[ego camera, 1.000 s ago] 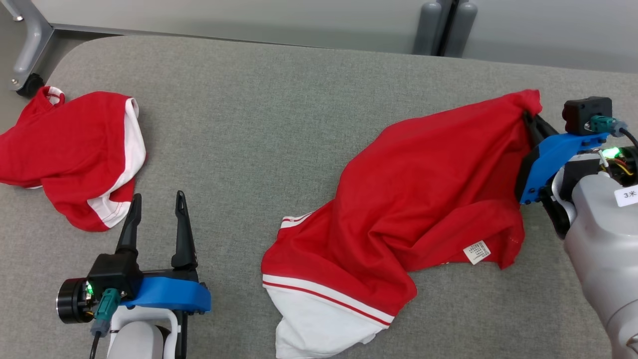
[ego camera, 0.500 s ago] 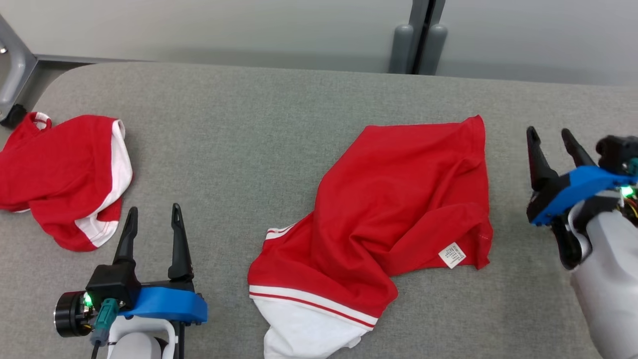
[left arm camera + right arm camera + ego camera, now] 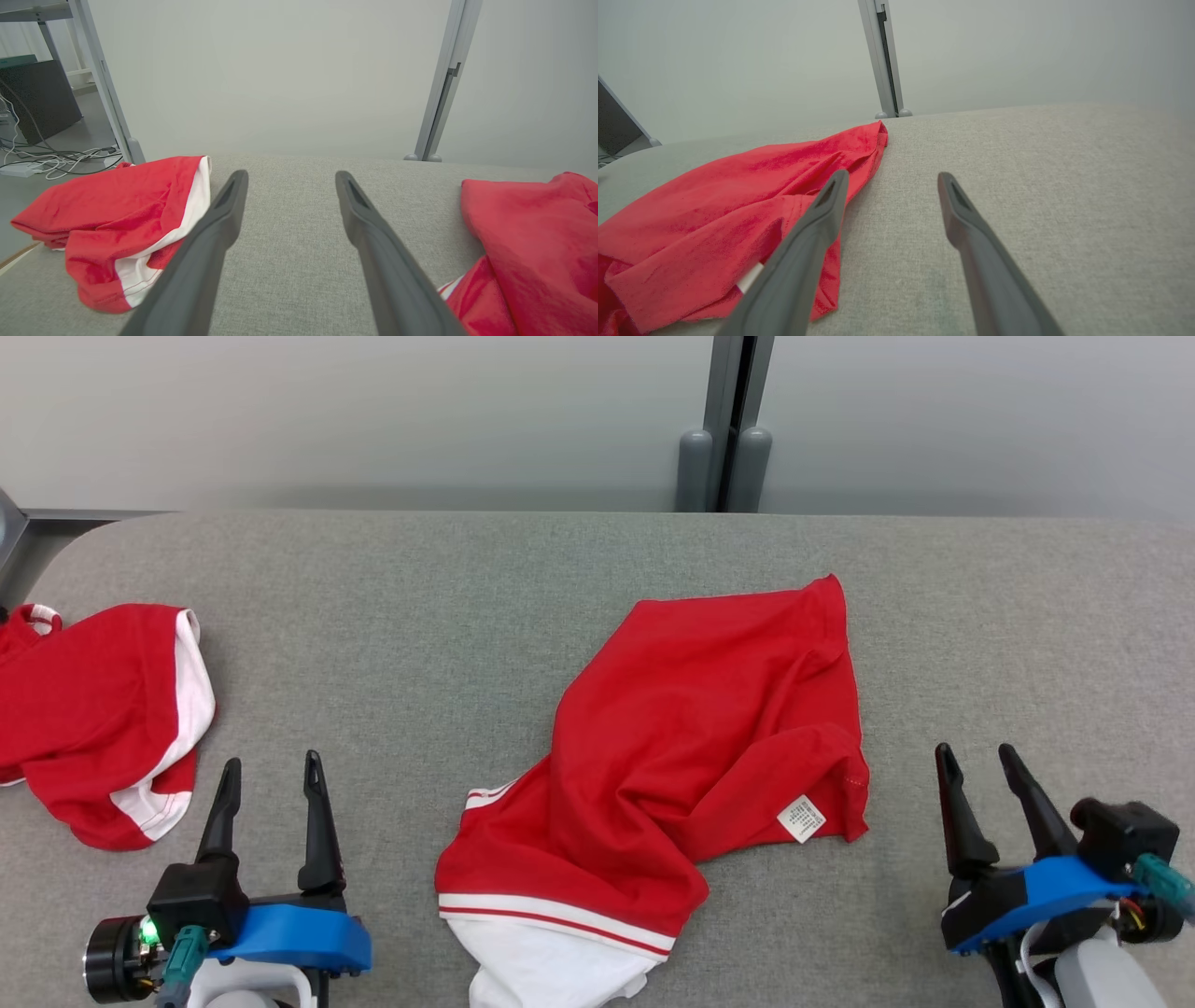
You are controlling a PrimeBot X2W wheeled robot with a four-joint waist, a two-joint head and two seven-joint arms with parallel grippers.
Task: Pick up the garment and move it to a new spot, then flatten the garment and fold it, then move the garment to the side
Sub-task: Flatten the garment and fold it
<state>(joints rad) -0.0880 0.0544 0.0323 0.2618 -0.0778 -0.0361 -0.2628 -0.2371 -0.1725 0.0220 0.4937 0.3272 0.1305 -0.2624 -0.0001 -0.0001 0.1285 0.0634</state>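
The crumpled red garment (image 3: 691,737) lies in the middle of the grey surface (image 3: 420,579), between both tools and touching neither. The left tool (image 3: 272,762) and right tool (image 3: 975,749) stand wide, holding nothing.

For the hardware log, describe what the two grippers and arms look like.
The left gripper and right gripper match: two long, dark, tapering fingers, a bright blue bracket, a black camera block with a teal plug and cable, then a pale grey forearm. A green light glows at the left wrist; thin coloured wires show at the right.
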